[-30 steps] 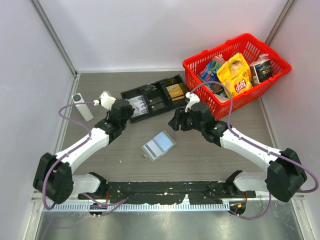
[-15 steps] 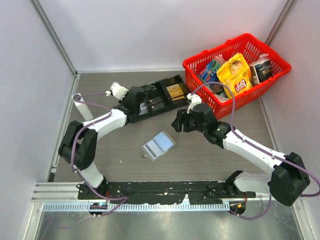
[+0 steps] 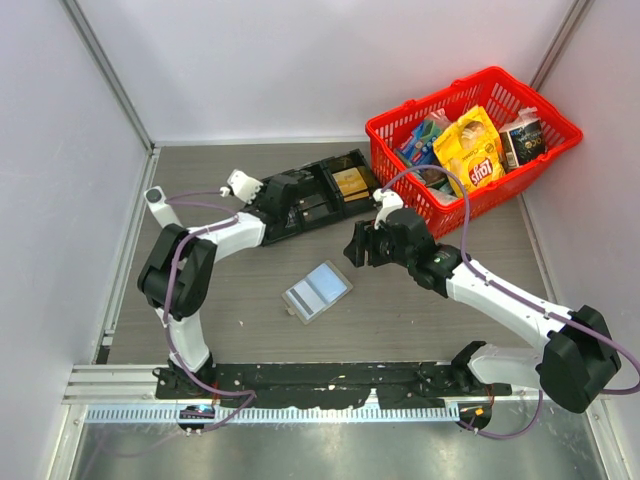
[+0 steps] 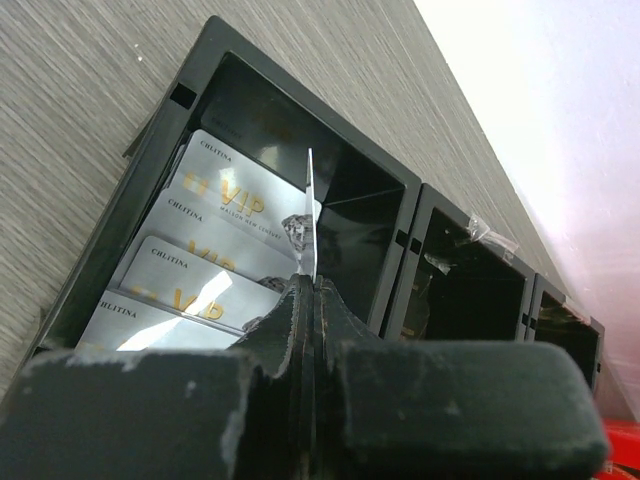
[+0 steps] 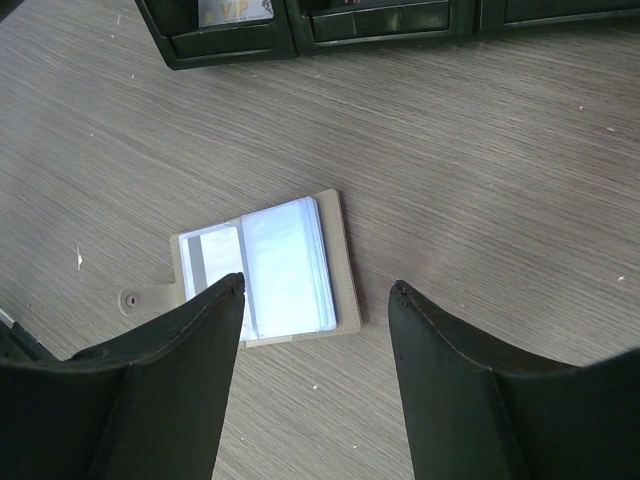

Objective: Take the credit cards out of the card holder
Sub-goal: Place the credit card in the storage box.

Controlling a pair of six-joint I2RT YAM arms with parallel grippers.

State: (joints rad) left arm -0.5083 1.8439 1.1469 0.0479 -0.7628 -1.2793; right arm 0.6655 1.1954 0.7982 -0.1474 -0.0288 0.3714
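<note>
The card holder point(image 3: 317, 290) lies open on the table, a grey-beige booklet with pale blue clear sleeves; it also shows in the right wrist view point(image 5: 285, 265). My right gripper point(image 3: 355, 247) is open and empty, hovering just right of and above the holder point(image 5: 315, 290). My left gripper point(image 3: 288, 192) is over the left end of the black tray point(image 3: 318, 205). It is shut point(image 4: 308, 285) on a thin credit card point(image 4: 311, 210) seen edge-on, held upright above a compartment where several whitish VIP cards point(image 4: 200, 270) lie.
A red basket point(image 3: 545, 150) of snack packets stands at the back right. A gold-yellow flat rectangle point(image 3: 352, 181) lies in the tray's right compartment. A white cylinder point(image 3: 153, 197) stands by the left wall. The tray's near edge point(image 5: 350, 25) shows in the right wrist view.
My left arm has folded back and carried its gripper rightward from beside the tray's left end to over the tray. The right gripper has shifted only slightly. The card holder has not moved.
</note>
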